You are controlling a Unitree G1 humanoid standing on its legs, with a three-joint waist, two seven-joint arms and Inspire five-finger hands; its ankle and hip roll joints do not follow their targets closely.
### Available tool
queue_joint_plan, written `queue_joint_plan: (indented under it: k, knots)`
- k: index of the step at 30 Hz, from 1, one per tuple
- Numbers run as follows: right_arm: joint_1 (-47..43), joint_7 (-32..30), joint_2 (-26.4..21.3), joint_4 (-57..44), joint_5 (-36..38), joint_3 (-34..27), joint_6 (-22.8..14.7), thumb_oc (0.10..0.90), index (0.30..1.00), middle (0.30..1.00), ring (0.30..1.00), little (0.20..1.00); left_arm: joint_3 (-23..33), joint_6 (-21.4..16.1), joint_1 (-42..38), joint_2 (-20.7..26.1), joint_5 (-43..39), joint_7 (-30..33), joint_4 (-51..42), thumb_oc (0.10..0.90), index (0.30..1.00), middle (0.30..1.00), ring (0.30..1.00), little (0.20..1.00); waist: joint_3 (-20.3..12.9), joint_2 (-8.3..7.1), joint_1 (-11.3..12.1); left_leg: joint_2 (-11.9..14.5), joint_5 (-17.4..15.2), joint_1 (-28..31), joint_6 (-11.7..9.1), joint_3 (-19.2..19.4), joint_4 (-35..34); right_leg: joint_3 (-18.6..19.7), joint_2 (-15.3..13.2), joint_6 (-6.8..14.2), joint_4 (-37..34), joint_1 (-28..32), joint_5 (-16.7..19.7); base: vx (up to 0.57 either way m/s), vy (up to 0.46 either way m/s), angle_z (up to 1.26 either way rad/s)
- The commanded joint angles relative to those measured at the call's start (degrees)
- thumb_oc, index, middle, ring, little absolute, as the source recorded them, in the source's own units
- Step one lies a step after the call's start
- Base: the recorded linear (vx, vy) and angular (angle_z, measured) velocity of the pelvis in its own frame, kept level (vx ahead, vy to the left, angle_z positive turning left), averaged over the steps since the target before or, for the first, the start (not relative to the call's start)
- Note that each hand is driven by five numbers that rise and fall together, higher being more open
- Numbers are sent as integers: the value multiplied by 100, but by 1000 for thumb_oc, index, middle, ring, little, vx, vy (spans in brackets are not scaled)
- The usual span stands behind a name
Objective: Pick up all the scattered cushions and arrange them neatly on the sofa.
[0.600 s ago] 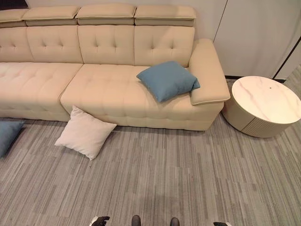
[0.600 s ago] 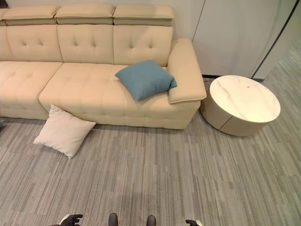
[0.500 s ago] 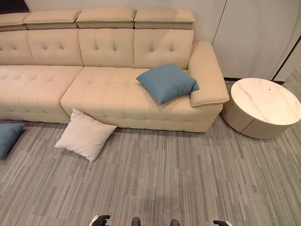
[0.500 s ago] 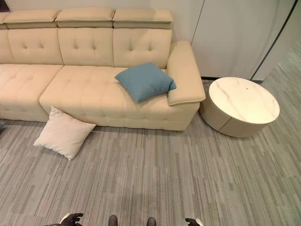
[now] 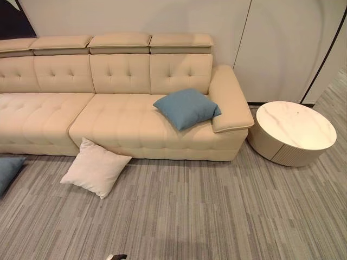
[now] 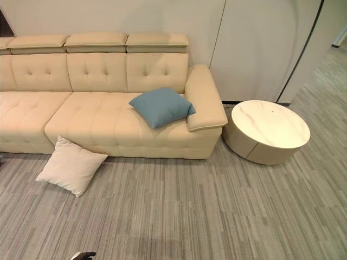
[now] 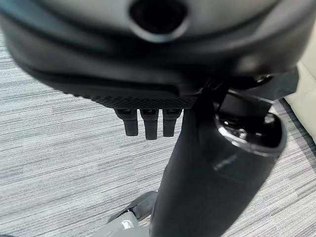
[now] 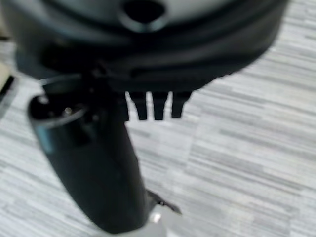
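Sofa (image 5: 124,116) in smooth, matt tufted upholstery; blue cushion (image 5: 186,108) of woven cloth; round table (image 5: 295,124) top glossy marble-look; floor (image 5: 217,211) striped carpet

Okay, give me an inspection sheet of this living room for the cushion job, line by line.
Surface: beige tufted leather sofa, seat mostly bare.
Job's things: blue square fabric cushion lies on the seat by the right armrest; white square fabric cushion on the floor, leaning against the sofa front; a second blue cushion on the floor at the far left, cut off by the view's edge.
Clutter: nothing seen.
Hands: left robot hand and right robot hand both hang over the carpet with straight fingers, holding nothing.
Cables: nothing seen.
Surroundings: grey striped carpet; round white marble-top side table right of the sofa; pale wall panels behind.
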Motion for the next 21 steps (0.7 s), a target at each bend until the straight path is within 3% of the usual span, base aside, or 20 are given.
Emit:
queue_joint_plan:
  k: [1,6,15,19,21]
  knots:
    - [-383,-87,34,113,215,-20,-47,800,900,900,900,900,214,-141,-368,-50,-113,9,117,800,900,900,900,900,124,-341,-72,-240,-602,98,3,-230,6,-2,-66,201,71,165,-489,1,-74,-2]
    - [-421,-83,17,127,216,-4,-28,800,900,900,900,900,175,-139,-455,-15,-135,31,80,800,900,900,900,900,235,-315,-116,-157,-532,31,-31,-241,44,37,-16,121,298,1,-580,-24,-64,0]
    - [-471,-129,-133,110,292,-51,-80,800,900,900,900,900,94,-173,-620,-46,-254,24,-9,800,900,900,900,900,457,-405,-139,-178,-728,-640,-108,-357,1182,52,15,-80,419,-147,-663,-29,-62,5]
    - [-499,-127,-155,105,315,-39,-96,800,900,900,900,900,72,-192,-630,-53,-292,5,-24,800,900,900,900,900,506,-410,-94,-242,-717,-808,-88,-474,1269,35,1,-81,423,-129,-692,46,10,2]
    - [-520,-105,-165,55,357,-45,-117,800,900,900,900,900,27,-202,-625,-43,-246,-8,-20,800,900,900,900,900,486,-451,-65,-292,-548,-1170,-69,-439,1109,19,-41,-15,355,-85,-686,117,71,6]
